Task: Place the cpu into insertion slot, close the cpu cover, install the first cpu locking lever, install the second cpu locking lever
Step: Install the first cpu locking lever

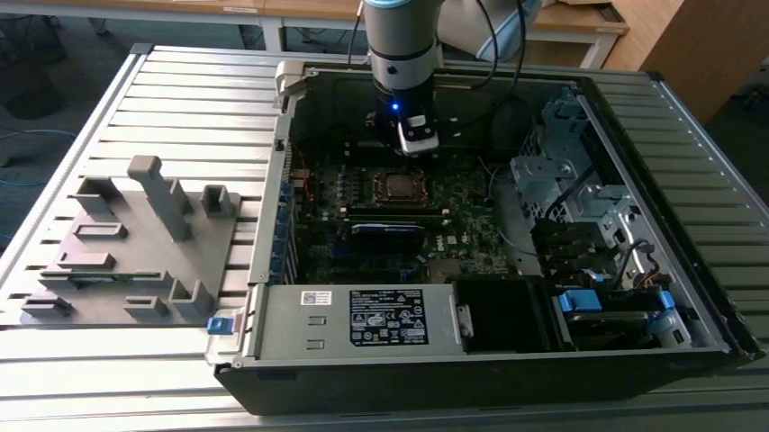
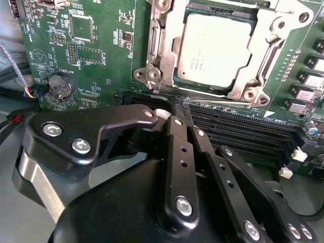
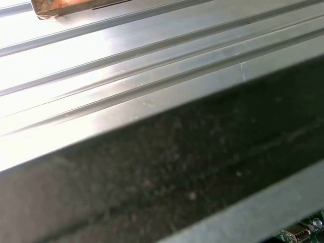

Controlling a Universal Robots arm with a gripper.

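Inside the open computer case (image 1: 625,207), the cpu (image 2: 215,48) already sits in the insertion slot (image 2: 202,86) on the green motherboard (image 2: 91,61), and the cpu cover (image 2: 164,45) appears to lie closed around it, its frame flat against the chip's edges. Judging by the second wrist view, placing and covering look done; whether either locking lever is latched I cannot tell. The end effector (image 2: 174,104) hovers just beside the socket's edge, fingers clenched together and grasping nothing.
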